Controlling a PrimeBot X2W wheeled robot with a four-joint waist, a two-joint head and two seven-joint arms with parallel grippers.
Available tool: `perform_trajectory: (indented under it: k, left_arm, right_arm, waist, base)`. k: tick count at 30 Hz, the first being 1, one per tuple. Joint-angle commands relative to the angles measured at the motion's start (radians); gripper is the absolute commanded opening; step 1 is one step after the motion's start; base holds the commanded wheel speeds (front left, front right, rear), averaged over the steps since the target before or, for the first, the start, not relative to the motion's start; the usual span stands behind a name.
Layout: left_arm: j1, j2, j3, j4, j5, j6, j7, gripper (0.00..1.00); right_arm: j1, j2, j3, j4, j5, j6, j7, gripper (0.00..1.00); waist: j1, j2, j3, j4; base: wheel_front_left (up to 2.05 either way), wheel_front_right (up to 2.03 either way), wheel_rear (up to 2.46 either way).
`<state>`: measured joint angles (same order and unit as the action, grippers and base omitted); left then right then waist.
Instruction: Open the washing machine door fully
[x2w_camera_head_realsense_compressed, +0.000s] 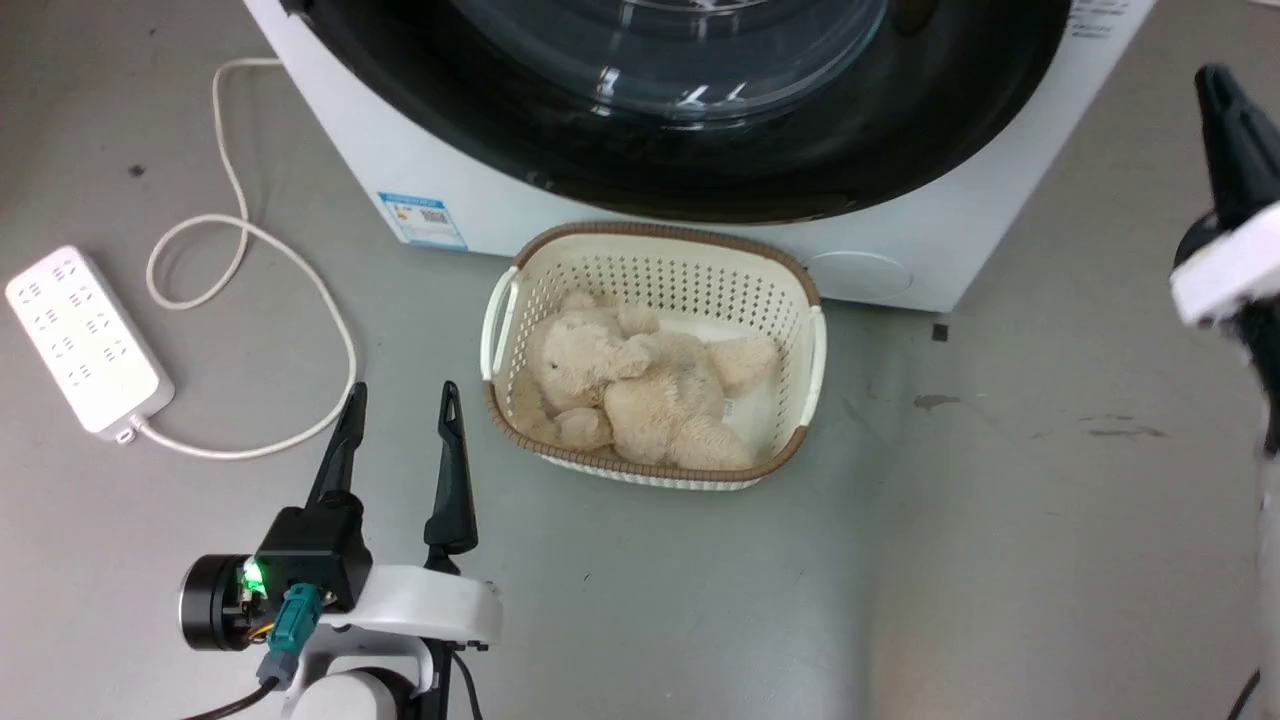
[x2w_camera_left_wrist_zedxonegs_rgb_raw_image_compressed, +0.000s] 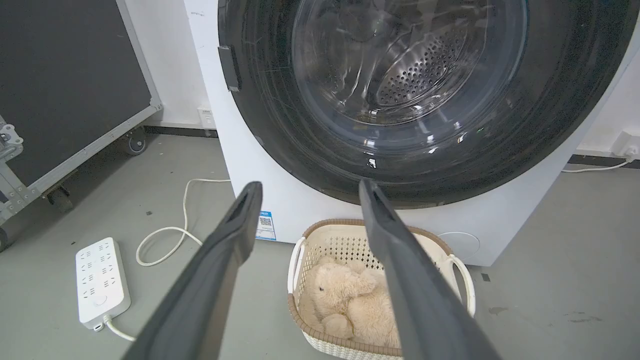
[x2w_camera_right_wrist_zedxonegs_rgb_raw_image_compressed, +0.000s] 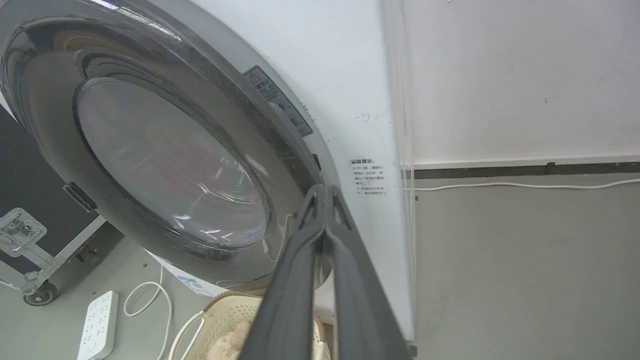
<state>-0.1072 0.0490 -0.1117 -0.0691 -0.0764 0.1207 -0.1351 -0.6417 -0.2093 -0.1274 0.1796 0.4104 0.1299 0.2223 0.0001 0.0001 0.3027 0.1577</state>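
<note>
From my station the washing machine (x2w_camera_head_realsense_compressed: 400, 160) reads white, and the washing machine door (x2w_camera_head_realsense_compressed: 900, 130) is glossy black around clear glass. There's a blue label (x2w_camera_head_realsense_compressed: 424, 220) at the machine's lower corner. The basket (x2w_camera_head_realsense_compressed: 660, 275) is cream, dotted with holes and rimmed in brown weave. The plush toy (x2w_camera_head_realsense_compressed: 640, 385) is beige, the power strip (x2w_camera_head_realsense_compressed: 85, 340) white, the floor (x2w_camera_head_realsense_compressed: 700, 600) grey. My left gripper (x2w_camera_head_realsense_compressed: 403, 392) has near-black fingers.

Washing machine door (x2w_camera_head_realsense_compressed: 700, 170) at top — basket (x2w_camera_head_realsense_compressed: 655, 232) holding plush bear (x2w_camera_head_realsense_compressed: 640, 385) just below; left end effector (x2w_camera_head_realsense_compressed: 404, 390) spread.
</note>
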Motion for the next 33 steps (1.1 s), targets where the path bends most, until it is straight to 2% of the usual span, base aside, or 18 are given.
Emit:
perform_trajectory:
  k: [1, 14, 15, 23, 25, 27, 28, 33]
  left_arm:
    - [-0.021, 0.001, -0.006, -0.006, -0.010, 0.008, -0.015, 1.00]
    - [-0.050, 0.001, -0.035, -0.025, -0.036, 0.035, -0.042, 1.00]
    - [-0.056, 0.001, -0.039, -0.028, -0.038, 0.038, -0.048, 1.00]
    - [-0.072, 0.001, -0.063, -0.033, -0.047, 0.051, -0.063, 1.00]
    - [-0.088, 0.001, -0.078, -0.041, -0.054, 0.062, -0.073, 1.00]
    - [-0.091, 0.001, -0.081, -0.042, -0.057, 0.064, -0.075, 1.00]
    - [-0.106, 0.001, -0.093, -0.046, -0.069, 0.073, -0.084, 1.00]
    - [-0.121, 0.001, -0.103, -0.047, -0.074, 0.083, -0.092, 1.00]
  right_arm:
    - [-0.069, 0.007, -0.027, 0.042, 0.044, 0.000, 0.036, 0.00]
    - [-0.305, 0.001, -0.129, 0.225, 0.184, 0.001, 0.229, 0.00]
    - [-0.351, -0.008, -0.142, 0.263, 0.201, 0.001, 0.282, 0.00]
    - [-0.452, -0.024, -0.205, 0.345, 0.243, 0.001, 0.370, 0.00]
    - [-0.532, -0.026, -0.242, 0.404, 0.258, 0.001, 0.447, 0.00]
    - [-0.545, -0.027, -0.242, 0.409, 0.257, 0.001, 0.465, 0.00]
    - [-0.587, -0.028, -0.257, 0.419, 0.264, 0.001, 0.510, 0.00]
    - [-0.610, -0.023, -0.279, 0.426, 0.286, 0.001, 0.555, 0.00]
  waist:
    - [-0.0001, -0.0001, 0.016, 0.014]
    - [-0.0001, -0.0001, 0.083, 0.073]
    - [-0.0001, -0.0001, 0.095, 0.084]
    - [-0.0001, -0.0001, 0.119, 0.110]
    - [-0.0001, -0.0001, 0.147, 0.125]
    - [-0.0001, -0.0001, 0.154, 0.128]
    - [-0.0001, -0.0001, 0.179, 0.142]
    - [-0.0001, -0.0001, 0.191, 0.153]
  base:
    - [0.00, 0.00, 0.00]
    - [0.00, 0.00, 0.00]
    - [0.00, 0.00, 0.00]
    - [0.00, 0.00, 0.00]
    - [0.00, 0.00, 0.00]
    - [0.00, 0.00, 0.00]
    - [0.00, 0.00, 0.00]
    - [0.00, 0.00, 0.00]
